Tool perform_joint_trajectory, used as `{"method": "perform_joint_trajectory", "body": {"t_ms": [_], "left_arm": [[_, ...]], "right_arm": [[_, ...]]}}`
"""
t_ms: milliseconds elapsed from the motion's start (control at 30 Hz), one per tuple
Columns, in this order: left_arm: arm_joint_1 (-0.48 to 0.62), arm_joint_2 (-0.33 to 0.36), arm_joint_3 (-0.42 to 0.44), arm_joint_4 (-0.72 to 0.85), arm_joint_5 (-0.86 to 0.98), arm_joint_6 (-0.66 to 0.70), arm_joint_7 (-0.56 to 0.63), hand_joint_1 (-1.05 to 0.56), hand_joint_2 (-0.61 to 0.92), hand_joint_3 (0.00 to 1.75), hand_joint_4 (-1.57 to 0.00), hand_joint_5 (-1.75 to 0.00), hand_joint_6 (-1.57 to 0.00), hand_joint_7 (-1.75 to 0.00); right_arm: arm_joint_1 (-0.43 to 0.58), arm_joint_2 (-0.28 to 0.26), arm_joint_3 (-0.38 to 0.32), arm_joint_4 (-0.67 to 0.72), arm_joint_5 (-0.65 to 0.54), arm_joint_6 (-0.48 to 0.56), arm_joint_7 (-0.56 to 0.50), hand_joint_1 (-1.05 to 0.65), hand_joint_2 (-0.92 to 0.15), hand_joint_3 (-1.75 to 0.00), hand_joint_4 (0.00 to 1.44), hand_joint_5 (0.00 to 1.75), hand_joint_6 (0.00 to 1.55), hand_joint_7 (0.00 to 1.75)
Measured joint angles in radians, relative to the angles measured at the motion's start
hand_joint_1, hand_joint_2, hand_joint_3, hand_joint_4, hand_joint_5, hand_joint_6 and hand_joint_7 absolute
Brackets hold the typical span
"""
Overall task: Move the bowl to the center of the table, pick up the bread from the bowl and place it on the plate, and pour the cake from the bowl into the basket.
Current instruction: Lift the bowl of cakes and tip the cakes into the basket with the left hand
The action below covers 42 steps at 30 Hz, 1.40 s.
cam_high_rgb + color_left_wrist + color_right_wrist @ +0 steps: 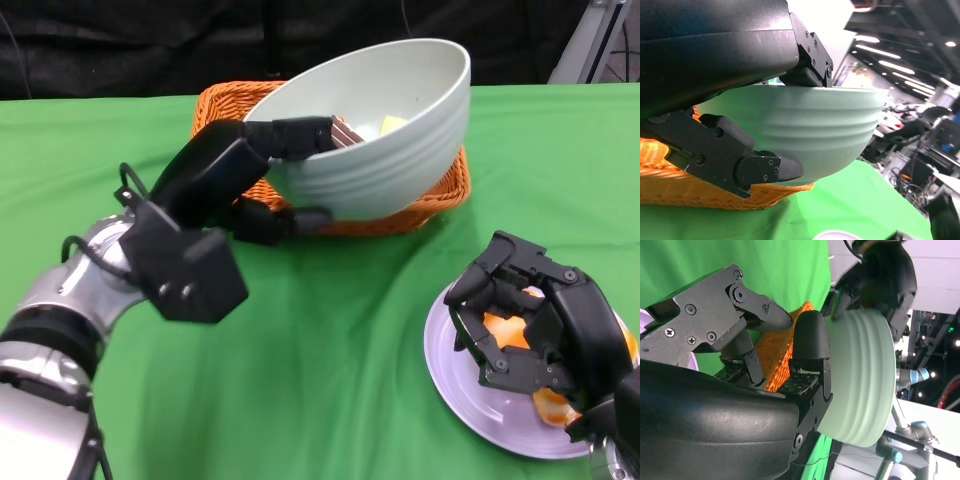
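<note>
My left hand [240, 170] grips the rim of the pale green bowl [390, 130] and holds it raised and tilted over the orange wicker basket [225, 105]. A brown layered cake piece [345, 131] and a yellow piece [393, 124] lie inside the bowl near my fingers. The left wrist view shows the bowl [815, 130] from below, pinched at the rim, with the basket [680, 185] under it. My right hand [535, 310] hovers with its fingers loosely curled over the orange bread [505, 330] on the lavender plate [460, 370]. Nothing shows between its fingers [810, 340] in the right wrist view.
A green cloth [330, 350] covers the table. The basket stands at the back centre and the plate at the front right, near the table edge. Black drapes hang behind the table. Lab equipment shows in the wrist views.
</note>
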Motion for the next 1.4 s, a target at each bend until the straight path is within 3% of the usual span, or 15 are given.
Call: {"method": "perform_joint_trajectory", "body": {"t_ms": [267,633,900,1067,1167,1200,1300,1400], "left_arm": [[-0.053,-0.076,0.070,0.036,-0.047,0.098,-0.059,-0.16,0.64,1.04,-0.81,-1.75,-0.65,-1.61],[-0.104,-0.168,0.133,0.071,-0.094,0.239,-0.108,-0.20,0.66,1.03,-0.81,-1.75,-0.63,-1.63],[-0.160,-0.264,0.292,0.072,-0.293,0.397,-0.254,-0.22,0.63,1.03,-0.84,-1.75,-0.61,-1.70],[-0.184,-0.300,0.372,0.071,-0.380,0.498,-0.284,-0.25,0.62,1.03,-0.81,-1.75,-0.60,-1.70],[-0.194,-0.313,0.408,0.071,-0.419,0.541,-0.309,-0.23,0.60,1.07,-0.78,-1.75,-0.59,-1.72],[-0.197,-0.318,0.423,0.071,-0.433,0.557,-0.324,-0.23,0.50,1.21,-0.78,-1.75,-0.62,-1.69],[-0.214,-0.338,0.480,0.071,-0.508,0.620,-0.376,-0.22,0.40,1.34,-0.80,-1.75,-0.67,-1.65],[-0.240,-0.355,0.519,0.070,-0.551,0.673,-0.390,-0.18,0.40,1.38,-0.82,-1.75,-0.71,-1.63]], "right_arm": [[-0.012,-0.009,0.007,0.037,0.001,-0.039,0.016,-0.16,-0.52,-0.99,0.81,1.62,0.68,1.40],[-0.017,-0.017,0.015,0.079,-0.006,-0.053,0.022,-0.15,-0.51,-0.99,0.80,1.61,0.68,1.39],[-0.030,-0.020,0.019,0.107,-0.029,-0.077,0.020,-0.14,-0.50,-1.00,0.82,1.60,0.68,1.36],[-0.032,-0.021,0.020,0.120,-0.035,-0.086,0.017,-0.14,-0.50,-1.00,0.82,1.60,0.69,1.35],[-0.032,-0.021,0.020,0.122,-0.034,-0.086,0.017,-0.16,-0.50,-0.99,0.82,1.60,0.69,1.34],[-0.032,-0.021,0.019,0.123,-0.034,-0.087,0.017,-0.16,-0.50,-0.99,0.81,1.60,0.70,1.35],[-0.033,-0.021,0.020,0.128,-0.035,-0.091,0.017,-0.16,-0.50,-0.99,0.81,1.60,0.70,1.35],[-0.033,-0.022,0.021,0.128,-0.035,-0.092,0.018,-0.15,-0.51,-0.99,0.80,1.61,0.69,1.35]]}}
